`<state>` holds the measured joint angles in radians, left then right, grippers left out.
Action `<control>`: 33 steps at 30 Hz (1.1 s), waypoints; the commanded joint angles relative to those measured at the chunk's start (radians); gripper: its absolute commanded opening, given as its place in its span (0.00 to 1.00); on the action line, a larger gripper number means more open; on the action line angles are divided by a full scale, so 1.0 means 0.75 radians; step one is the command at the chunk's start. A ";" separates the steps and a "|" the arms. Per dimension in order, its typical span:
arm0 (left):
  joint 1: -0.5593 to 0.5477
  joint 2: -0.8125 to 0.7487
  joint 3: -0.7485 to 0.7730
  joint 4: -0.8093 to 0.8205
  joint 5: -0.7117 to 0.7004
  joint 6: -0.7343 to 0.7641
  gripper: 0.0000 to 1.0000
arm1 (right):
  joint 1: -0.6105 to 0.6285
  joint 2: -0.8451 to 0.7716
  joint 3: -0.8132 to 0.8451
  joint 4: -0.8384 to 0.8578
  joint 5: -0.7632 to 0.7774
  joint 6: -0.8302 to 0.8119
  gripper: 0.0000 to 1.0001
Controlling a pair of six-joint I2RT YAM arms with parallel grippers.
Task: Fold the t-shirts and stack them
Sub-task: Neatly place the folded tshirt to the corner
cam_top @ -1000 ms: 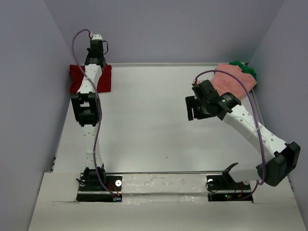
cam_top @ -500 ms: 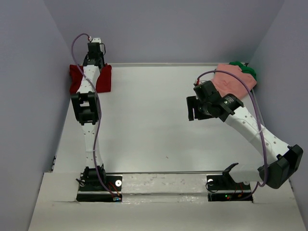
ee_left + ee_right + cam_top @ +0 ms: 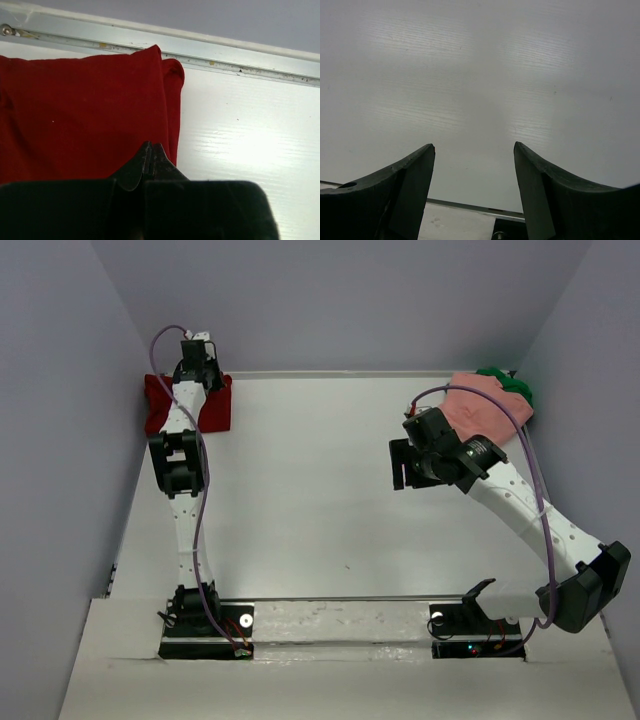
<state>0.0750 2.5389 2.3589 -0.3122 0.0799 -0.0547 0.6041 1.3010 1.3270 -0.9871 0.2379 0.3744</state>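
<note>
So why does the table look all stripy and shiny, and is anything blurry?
Right wrist view: light bounces off the white table in soft stripes of glare, and the right gripper, close up, looks dark. Left wrist view: the dark red shirt is sharp, and the shut left gripper is just a black shape. Top view: even light, nothing blurry.

Plain dark red shirt (image 3: pixel 157 408), pink shirt (image 3: pixel 478 406), green shirt (image 3: pixel 513 388).

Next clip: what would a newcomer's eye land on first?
The folded red shirt in the far-left corner of the table, with the left gripper shut over its edge. Far right, a pink shirt lies heaped against a green shirt. The right gripper hangs open over bare table.
</note>
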 commanded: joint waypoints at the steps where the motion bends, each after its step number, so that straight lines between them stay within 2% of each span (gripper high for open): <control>1: 0.029 0.024 0.078 -0.034 0.067 -0.048 0.00 | 0.015 -0.037 0.016 0.028 0.031 0.004 0.70; 15: 0.027 0.147 0.070 -0.074 0.125 -0.093 0.00 | 0.015 -0.011 0.031 0.036 0.012 0.008 0.70; 24: -0.043 0.106 -0.085 -0.070 0.090 -0.042 0.00 | 0.015 -0.002 0.027 0.052 -0.008 -0.002 0.70; 33: -0.053 0.039 -0.126 -0.091 0.065 -0.019 0.00 | 0.015 -0.013 0.024 0.052 -0.004 -0.019 0.70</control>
<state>0.0555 2.6110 2.3035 -0.2661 0.1013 -0.0818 0.6041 1.3037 1.3270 -0.9825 0.2337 0.3710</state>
